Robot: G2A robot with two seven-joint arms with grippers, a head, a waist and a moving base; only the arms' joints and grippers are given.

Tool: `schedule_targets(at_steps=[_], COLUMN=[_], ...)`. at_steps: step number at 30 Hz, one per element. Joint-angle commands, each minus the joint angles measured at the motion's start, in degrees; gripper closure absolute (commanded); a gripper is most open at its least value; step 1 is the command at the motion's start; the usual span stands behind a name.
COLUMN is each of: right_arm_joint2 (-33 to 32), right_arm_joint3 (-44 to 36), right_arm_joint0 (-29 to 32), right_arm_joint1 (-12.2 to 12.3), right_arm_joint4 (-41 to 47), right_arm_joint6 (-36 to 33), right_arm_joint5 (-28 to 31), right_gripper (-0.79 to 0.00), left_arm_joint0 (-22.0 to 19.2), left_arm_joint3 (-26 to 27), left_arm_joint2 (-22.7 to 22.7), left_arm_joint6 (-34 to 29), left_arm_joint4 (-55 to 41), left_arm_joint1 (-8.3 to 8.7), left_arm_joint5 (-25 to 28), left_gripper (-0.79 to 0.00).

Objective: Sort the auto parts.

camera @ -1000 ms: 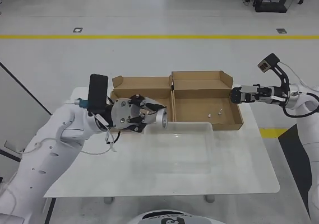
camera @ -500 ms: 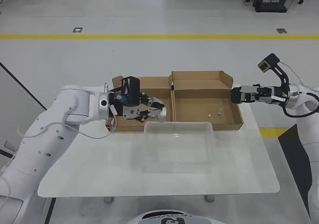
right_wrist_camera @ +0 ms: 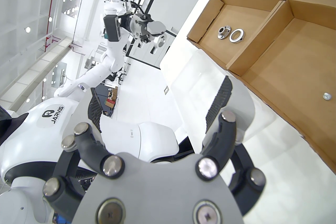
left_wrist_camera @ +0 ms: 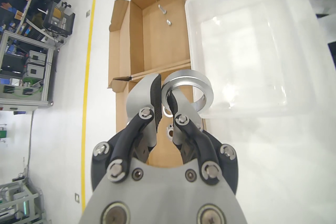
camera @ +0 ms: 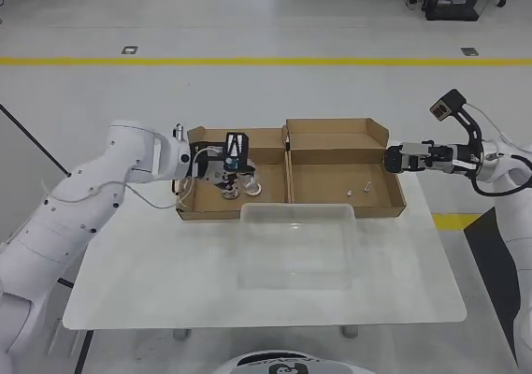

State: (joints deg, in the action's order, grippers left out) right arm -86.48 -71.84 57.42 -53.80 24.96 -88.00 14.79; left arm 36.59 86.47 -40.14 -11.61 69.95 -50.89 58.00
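Now the left gripper (left_wrist_camera: 163,90), clamped on the wall of a metal ring (left_wrist_camera: 205,101), hangs over the left cardboard box (camera: 247,140), so the ring's drop looks straight down.

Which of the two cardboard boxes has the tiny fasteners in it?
The box nearest the right gripper; the other box, below the ring in the left gripper, holds a hub and a second ring.

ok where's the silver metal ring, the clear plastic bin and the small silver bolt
silver metal ring (left_wrist_camera: 186,76), left wrist view, upper band
clear plastic bin (camera: 298,207), top view, far rim
small silver bolt (left_wrist_camera: 162,9), left wrist view, shank
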Motion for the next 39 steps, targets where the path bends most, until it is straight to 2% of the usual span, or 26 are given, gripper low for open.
schedule_targets(at_steps=[1, 7, 11, 23, 32, 39], right_arm_joint2=[0.0, 0.0, 0.0, 0.0, 0.0, 0.0], right_arm_joint3=[0.0, 0.0, 0.0, 0.0, 0.0, 0.0], right_arm_joint0=[0.0, 0.0, 0.0, 0.0, 0.0, 0.0], right_arm_joint1=[0.0, 0.0, 0.0, 0.0, 0.0, 0.0], right_arm_joint4=[0.0, 0.0, 0.0, 0.0, 0.0, 0.0], right_arm_joint6=[0.0, 0.0, 0.0, 0.0, 0.0, 0.0], right_arm_joint5=[0.0, 0.0, 0.0, 0.0, 0.0, 0.0], right_gripper=[-0.785, -0.785, -0.785, -0.785, -0.785, -0.785], left_arm_joint0=[-1.9, -5.7, -7.0, -8.5, -9.0, -8.6], left_arm_joint3=[-1.9, -6.7, -9.3, -11.9, -16.1, -20.0], left_arm_joint2=[2.9, 8.1, 9.9, 13.8, 16.5, 18.3], left_arm_joint6=[-0.4, -3.0, -6.0, -16.7, -20.0, -19.5], left_arm_joint4=[1.3, 2.7, 2.4, 6.3, 10.4, 12.3], left_arm_joint1=[-0.08, -0.99, -2.10, -5.78, -8.35, -10.34], left_arm_joint5=[0.0, 0.0, -0.1, -4.7, -4.6, -4.4], left_gripper=[0.000, 0.000, 0.000, 0.000, 0.000, 0.000])
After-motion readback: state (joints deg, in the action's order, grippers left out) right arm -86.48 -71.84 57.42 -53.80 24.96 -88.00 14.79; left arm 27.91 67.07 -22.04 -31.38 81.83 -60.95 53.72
